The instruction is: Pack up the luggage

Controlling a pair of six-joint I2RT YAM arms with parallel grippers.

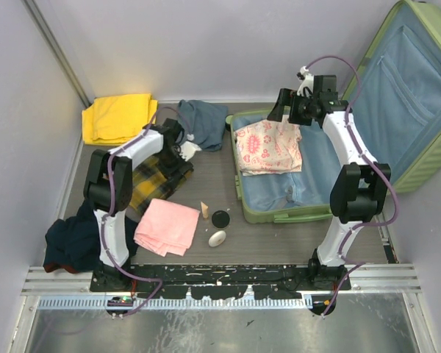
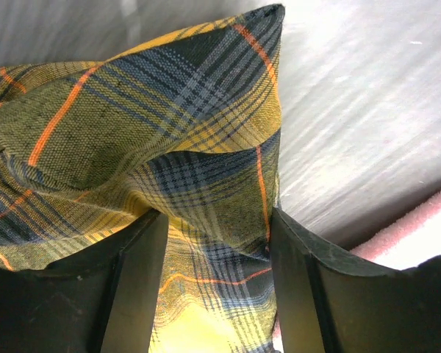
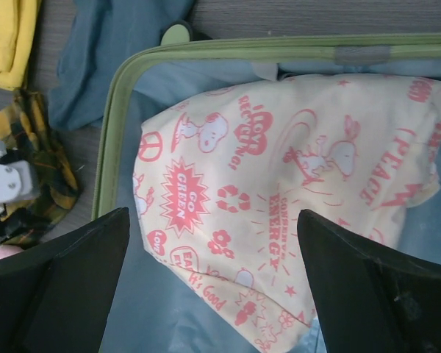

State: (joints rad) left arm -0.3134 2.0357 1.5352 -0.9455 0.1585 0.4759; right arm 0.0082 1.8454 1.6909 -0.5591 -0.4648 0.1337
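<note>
Left claw (image 2: 217,215): jaws part-way in, one on each side of a raised fold of plaid cloth (image 2: 132,125). The fold fills the gap and touches both inner faces, though whether the jaws pinch the cloth, and how firmly, I cannot tell. The cloth lies on the table (image 1: 220,187), left of centre, with its long axis running from near-left to far-right. The claw sits at its far end. The pink cloth (image 1: 167,226) lies just near of it. The luggage (image 1: 279,215) lies to the right of this claw, across a strip of bare table. Its base is open flat, its long axis points away from the robot, and its lid leans back against the right wall. The print shirt (image 3: 279,184) covers only the far-left part of the base, and blue lining shows bare in the near half. Right claw (image 3: 213,217): spread wide and holding nothing, it hangs over the shirt and the base's far-left corner. Judgement: the right arm is nearer the luggage, but the left arm is at the cloth. The coming move is therefore to lay the cloth out flatter on the table, left of the luggage.
</note>
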